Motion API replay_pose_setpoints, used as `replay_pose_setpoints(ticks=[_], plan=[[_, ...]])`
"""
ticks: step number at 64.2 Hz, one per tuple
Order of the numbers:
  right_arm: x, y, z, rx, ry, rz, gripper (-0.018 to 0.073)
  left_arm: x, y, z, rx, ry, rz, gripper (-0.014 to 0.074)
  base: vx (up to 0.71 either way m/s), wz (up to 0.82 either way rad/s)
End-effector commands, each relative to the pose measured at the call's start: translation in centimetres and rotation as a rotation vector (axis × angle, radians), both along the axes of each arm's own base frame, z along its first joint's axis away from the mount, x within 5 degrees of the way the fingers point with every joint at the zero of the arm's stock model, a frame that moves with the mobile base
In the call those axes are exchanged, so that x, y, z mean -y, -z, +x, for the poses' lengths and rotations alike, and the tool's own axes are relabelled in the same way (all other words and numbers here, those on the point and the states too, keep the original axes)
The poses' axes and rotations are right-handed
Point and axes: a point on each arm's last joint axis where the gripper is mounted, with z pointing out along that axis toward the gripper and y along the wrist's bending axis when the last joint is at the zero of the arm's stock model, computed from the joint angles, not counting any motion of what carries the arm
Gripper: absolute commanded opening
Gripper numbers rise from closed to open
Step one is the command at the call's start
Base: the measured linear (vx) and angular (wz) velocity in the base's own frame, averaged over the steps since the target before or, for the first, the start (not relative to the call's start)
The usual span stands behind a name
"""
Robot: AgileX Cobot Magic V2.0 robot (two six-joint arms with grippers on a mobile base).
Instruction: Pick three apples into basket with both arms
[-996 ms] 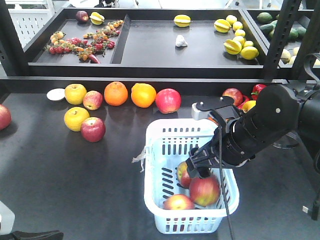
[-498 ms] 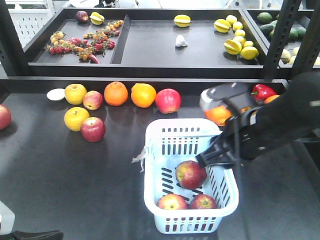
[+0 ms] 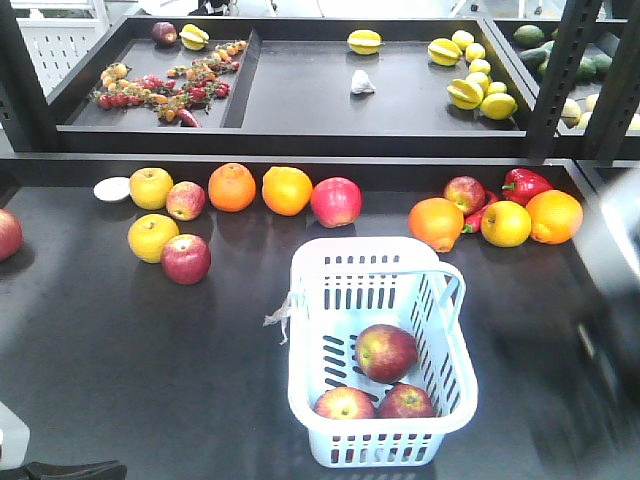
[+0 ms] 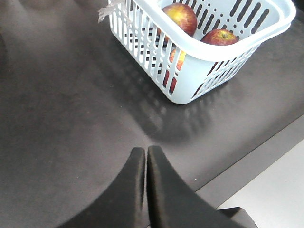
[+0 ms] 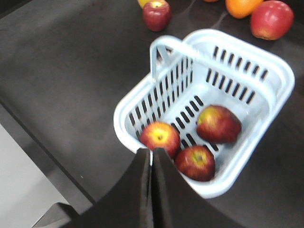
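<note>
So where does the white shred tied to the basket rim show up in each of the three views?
Front view: the white shred hangs off the basket's left rim, mid-frame.
Left wrist view: the shred sits at the top edge, on the basket's upper-left corner, above the closed left fingers.
Right wrist view: not visible; the rim there shows no shred.
Shared landmark: the three apples inside the basket, though the left wrist view shows one only through the slots.

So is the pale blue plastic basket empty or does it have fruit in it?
Not empty: the pale blue plastic basket holds three red apples.
</note>
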Motion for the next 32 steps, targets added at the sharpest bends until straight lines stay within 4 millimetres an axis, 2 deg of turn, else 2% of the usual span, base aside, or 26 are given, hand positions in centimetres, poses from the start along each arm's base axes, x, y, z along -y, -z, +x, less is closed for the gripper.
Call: replay_pose_setpoints(ticks=[1,7,12,22,32], plan=[[1.0,1.4,-1.7,0.129,0.045,0.068,-0.0004,0.3,-1.2,0.5,0.058,-0.023,-0.057,-0.0008,0.00,0.00],[2.0,3.8,-3.4,0.178,0.067,0.086,-0.0004,0.3,-1.3,0.6,0.062,-0.024,-0.058,-0.0008,0.00,0.00],[2.5,4.7,-4.2,0.222,0.081,0.107,-0.0004,0.3,-1.3,0.6,0.063,-0.025,-0.059,-0.0008,0.00,0.00],[3.0,5.3,-5.4,0.266,0.083,0.127,-0.0004,0.3,-1.3,0.6,0.061,-0.024,-0.058,-0.0008,0.00,0.00],[3.0,5.3,-5.5,0.268,0.083,0.137,-0.0004,0.3,-1.2,0.5,0.058,-0.023,-0.056,-0.0008,0.00,0.00]])
